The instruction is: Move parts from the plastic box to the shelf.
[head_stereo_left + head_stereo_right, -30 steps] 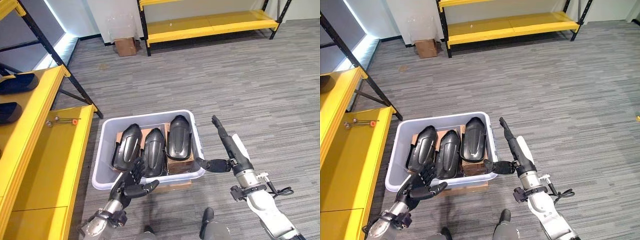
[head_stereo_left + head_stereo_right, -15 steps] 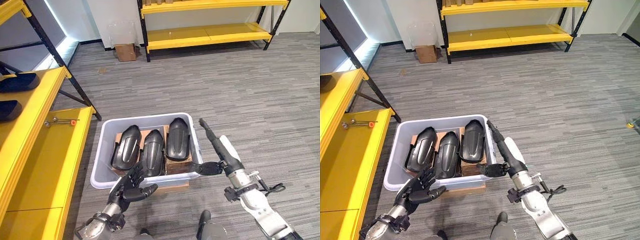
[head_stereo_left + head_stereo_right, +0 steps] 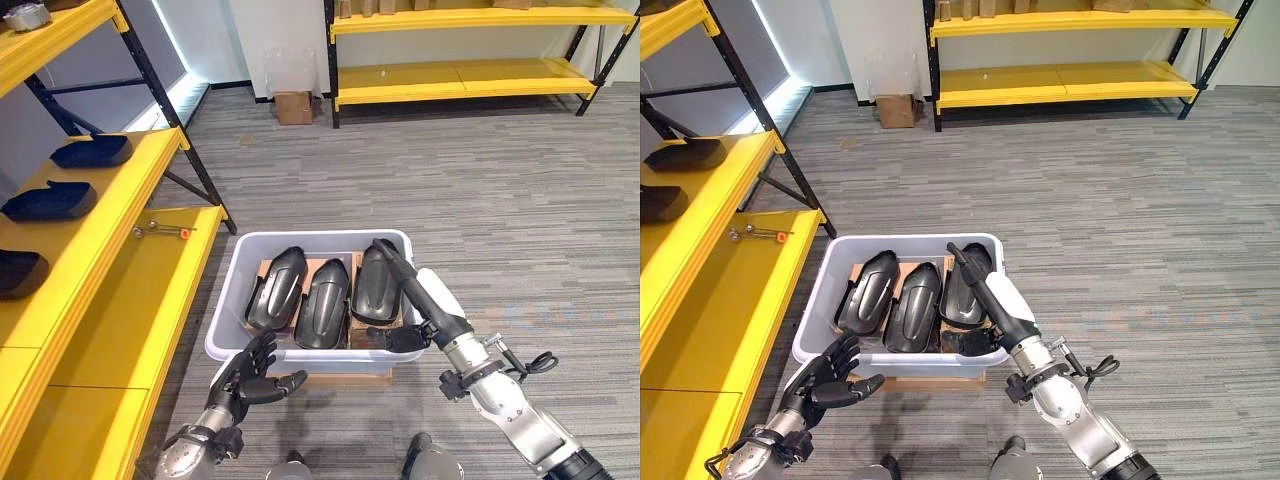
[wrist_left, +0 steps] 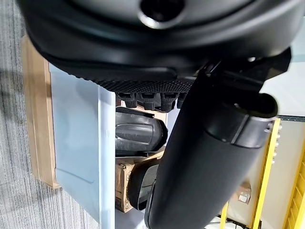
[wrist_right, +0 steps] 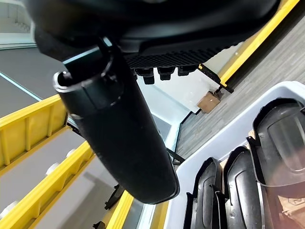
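Observation:
A pale grey plastic box (image 3: pixel 226 308) stands on the floor and holds three black shell-shaped parts side by side: left (image 3: pixel 277 290), middle (image 3: pixel 326 302) and right (image 3: pixel 370 292). My right hand (image 3: pixel 432 303) reaches in over the box's right front corner with straight fingers lying above the right part and the thumb out toward the front wall; it is open and holds nothing. My left hand (image 3: pixel 250 372) hovers just before the box's front left corner, fingers spread and open. The right wrist view shows the parts (image 5: pixel 282 138) at its lower right.
A yellow shelf unit (image 3: pixel 120 300) runs along the left, with dark blue parts (image 3: pixel 90 151) on its middle level and a small tool (image 3: pixel 160 231) on the lower. Cardboard (image 3: pixel 340 378) lies under the box. Another yellow shelf (image 3: pixel 460 80) and a carton (image 3: pixel 293 106) stand at the back.
The camera has shifted. My right hand has moved left from beside the box to over its right front corner and the right part. The left hand stays before the box's front.

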